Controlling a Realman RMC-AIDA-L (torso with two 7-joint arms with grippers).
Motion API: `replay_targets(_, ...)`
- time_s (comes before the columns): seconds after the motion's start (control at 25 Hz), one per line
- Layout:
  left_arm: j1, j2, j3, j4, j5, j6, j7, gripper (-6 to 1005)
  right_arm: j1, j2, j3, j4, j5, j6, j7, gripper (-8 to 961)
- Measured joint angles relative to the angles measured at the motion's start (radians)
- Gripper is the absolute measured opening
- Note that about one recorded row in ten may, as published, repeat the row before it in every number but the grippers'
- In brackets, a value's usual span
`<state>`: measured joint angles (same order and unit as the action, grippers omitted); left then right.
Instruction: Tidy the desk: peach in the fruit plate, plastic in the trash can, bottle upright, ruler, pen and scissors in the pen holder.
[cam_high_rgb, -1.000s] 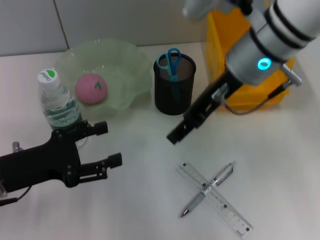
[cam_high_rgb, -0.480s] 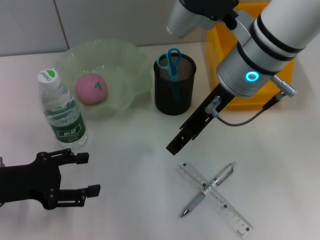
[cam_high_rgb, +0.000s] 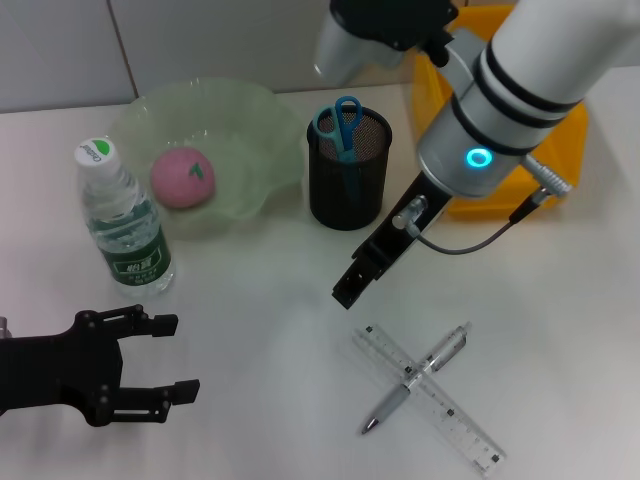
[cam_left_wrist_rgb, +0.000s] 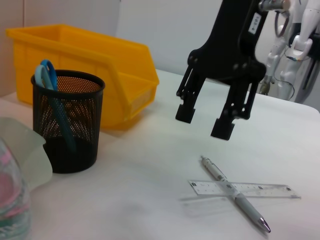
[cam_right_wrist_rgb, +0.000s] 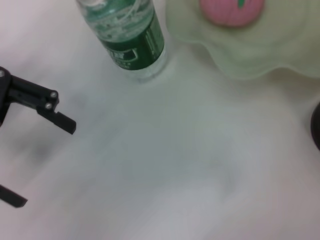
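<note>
— Pen (cam_high_rgb: 418, 377) and ruler (cam_high_rgb: 430, 398), where are they?
— They lie crossed on the white worktop (cam_high_rgb: 560, 330), ruler on top. The right pincer (cam_high_rgb: 352, 283) hangs just above and beside them, its fingers apart with nothing in them.
— And the left pincer (cam_high_rgb: 165, 355)?
— Low at the near-left edge, wide open, holding nothing.
— The rest?
— The bottle (cam_high_rgb: 122, 222) stands upright. The peach (cam_high_rgb: 183, 177) sits in the green plate (cam_high_rgb: 250, 120). Scissors (cam_high_rgb: 340, 125) are in the black holder (cam_high_rgb: 347, 190). Behind it is a yellow bin (cam_high_rgb: 440, 100); what is inside, I cannot tell.
</note>
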<state>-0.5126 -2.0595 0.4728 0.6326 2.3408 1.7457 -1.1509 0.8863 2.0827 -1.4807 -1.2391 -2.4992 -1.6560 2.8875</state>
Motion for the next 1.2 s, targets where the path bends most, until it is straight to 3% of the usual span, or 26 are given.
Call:
replay_targets(0.56,-0.009,-0.001,0.01,0.001,0.0,-0.01,-0.001,846,0.057,0.007,-0.071,0.248,0.032,0.12,0.034,753)
replay_targets(1.2,-0.023,-0.002,0.012,-0.001,0.0,-0.014,-0.007,841,0.049,0.01,-0.151,0.291,0.039,0.167,0.069,748)
